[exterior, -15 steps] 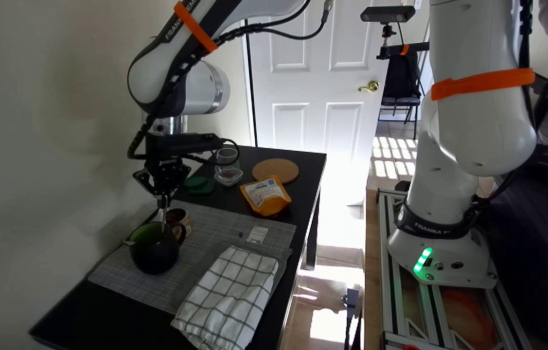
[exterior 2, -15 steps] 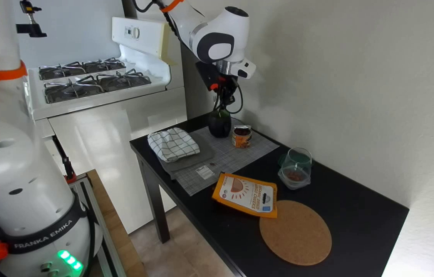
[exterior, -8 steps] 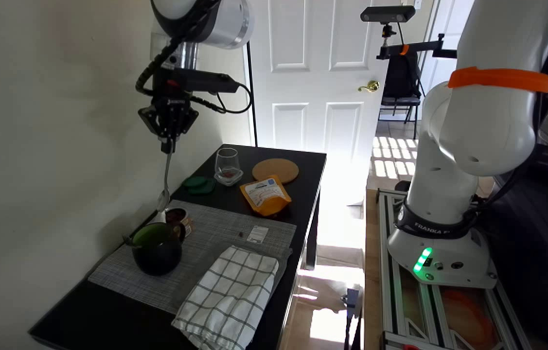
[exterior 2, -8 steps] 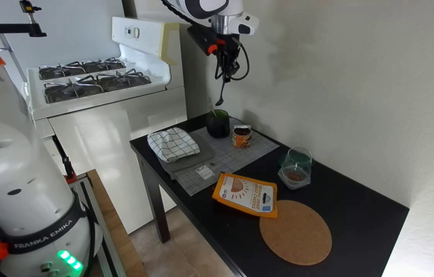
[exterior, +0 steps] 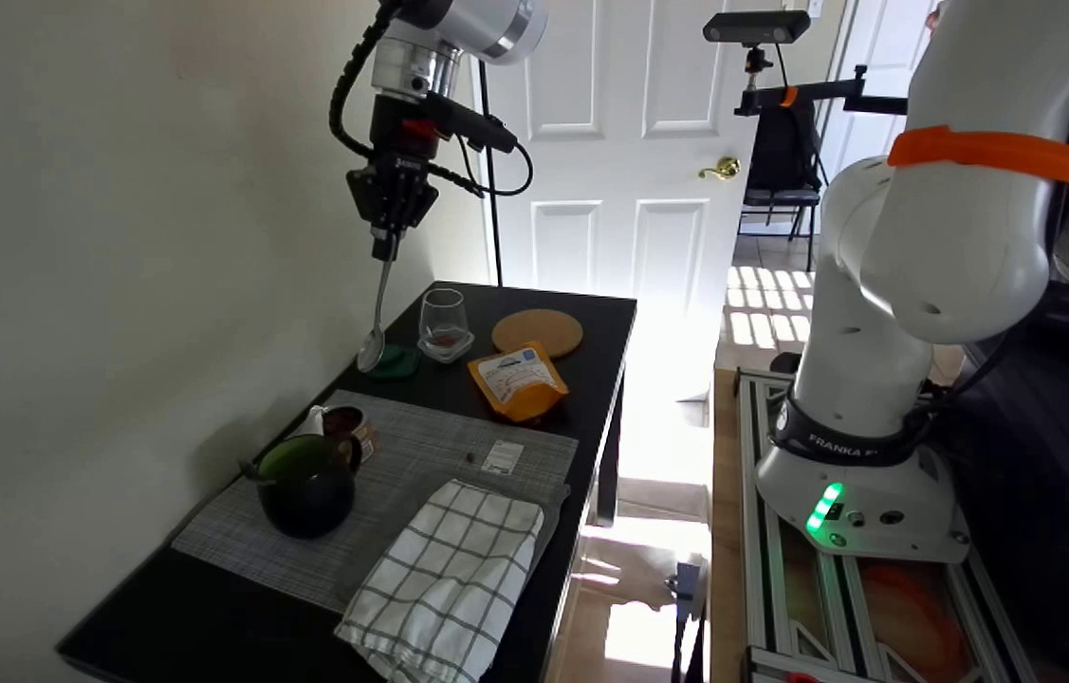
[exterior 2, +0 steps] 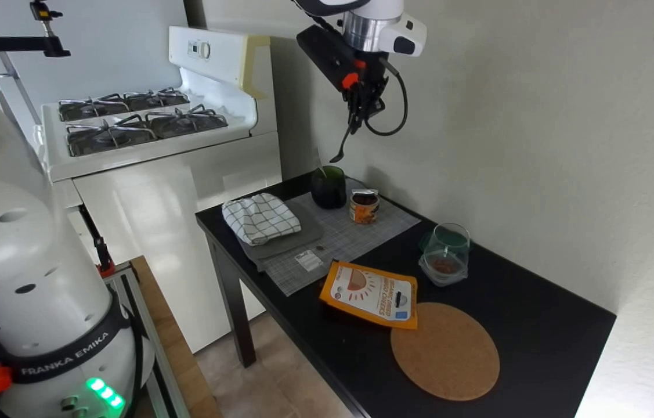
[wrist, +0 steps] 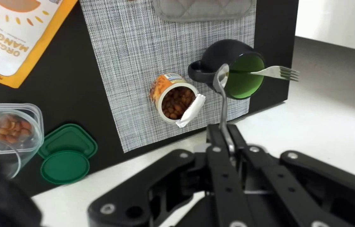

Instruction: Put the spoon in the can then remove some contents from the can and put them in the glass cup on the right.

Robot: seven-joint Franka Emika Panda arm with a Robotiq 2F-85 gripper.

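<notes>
Spoon [wrist: 224, 107] is pinched by its handle in the gripper [wrist: 223, 126], whose fingers [wrist: 214, 135] have only the handle's thickness between them, well above the black table [exterior 2: 535, 325]. Its bowl end slants downward from the fingers in both exterior views. Lower than the gripper, left of the spoon in the wrist view, the uncovered can [wrist: 159, 90] of brown nuts [wrist: 178, 103] stands on a woven placemat [wrist: 127, 94]. Behind the spoon's bowl in that view, also below the gripper, sits a dark mug [wrist: 220, 53] with a fork [wrist: 276, 72] leaning in it. The glass cup [exterior: 443, 311] is lower too, farther off, toward that view's left edge.
</notes>
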